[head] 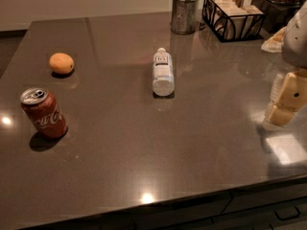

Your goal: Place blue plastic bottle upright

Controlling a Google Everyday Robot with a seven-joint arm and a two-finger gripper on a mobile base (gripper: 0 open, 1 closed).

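The blue plastic bottle (pixel 162 73) lies on its side near the middle of the dark countertop (pixel 144 143). Its white cap points away from me and its base faces me. The pale label with a dark mark faces up. My gripper (pixel 287 102), cream-coloured, hangs over the right edge of the counter, well to the right of the bottle and a little nearer to me. It touches nothing.
A red Coca-Cola can (pixel 43 113) stands at the front left. An orange (pixel 62 63) sits behind it. A metal cup (pixel 184 14) and a black wire basket (pixel 233 16) stand at the back, behind the bottle. My pale gripper hangs at the far right.
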